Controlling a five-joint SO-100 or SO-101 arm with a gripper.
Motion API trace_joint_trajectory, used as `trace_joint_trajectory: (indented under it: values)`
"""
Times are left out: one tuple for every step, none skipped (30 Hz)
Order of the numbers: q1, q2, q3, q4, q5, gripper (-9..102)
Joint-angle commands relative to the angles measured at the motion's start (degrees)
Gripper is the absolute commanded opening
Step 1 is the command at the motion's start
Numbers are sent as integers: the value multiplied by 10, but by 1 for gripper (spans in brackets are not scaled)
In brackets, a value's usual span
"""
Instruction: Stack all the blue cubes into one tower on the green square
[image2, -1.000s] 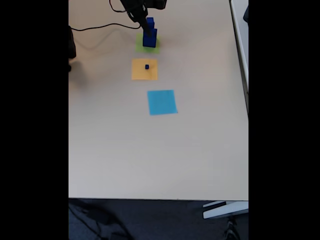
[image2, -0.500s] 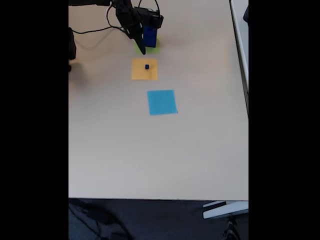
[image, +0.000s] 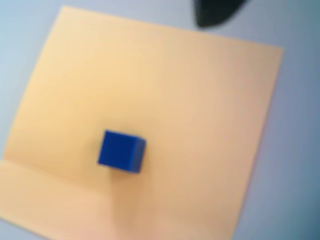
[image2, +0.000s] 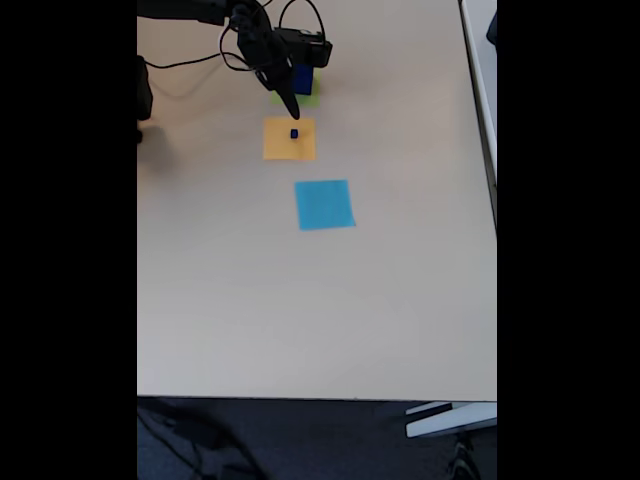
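Note:
A tiny blue cube (image: 121, 151) sits on the orange paper square (image: 165, 90); the fixed view shows the same cube (image2: 294, 133) near that square's middle. Behind it, a tower of blue cubes (image2: 304, 80) stands on the green square (image2: 309, 99), partly hidden by the arm. My gripper (image2: 292, 112) hangs just behind the orange square's far edge, pointing down, open and holding nothing. One dark fingertip (image: 217, 12) shows at the top of the wrist view, well clear of the tiny cube.
A light blue paper square (image2: 324, 204) lies nearer the camera on the beige table (image2: 300, 320). A black cable (image2: 190, 60) runs along the table's far left. The table's front edge lies at the bottom of the fixed view.
My gripper has let go of the top cube of the tower, moved toward the camera and come down toward the orange square. The tower stays standing.

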Motion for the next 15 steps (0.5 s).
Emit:
trace_joint_trajectory:
  values:
    - [6,5,11,-24,-1,29]
    - [7,4,18,-33,-2,29]
    - [8,2,25,-42,-3,28]
    - [9,0,31,-50,-4,28]
    - [10,-1,37,-59,-4,28]
    - [11,-3,42,-68,-6,28]
    - [12,-4,47,-76,-8,28]
    - [13,-5,54,-86,-9,28]
    - [13,-5,60,-96,-9,28]
    - [13,-6,65,-103,-9,28]
    - [13,-6,69,-108,-9,28]
    - [12,-6,75,-117,-11,28]
    - [12,-6,80,-127,-12,28]
    - [12,-9,84,-134,-14,28]
    - [11,-10,88,-144,-17,28]
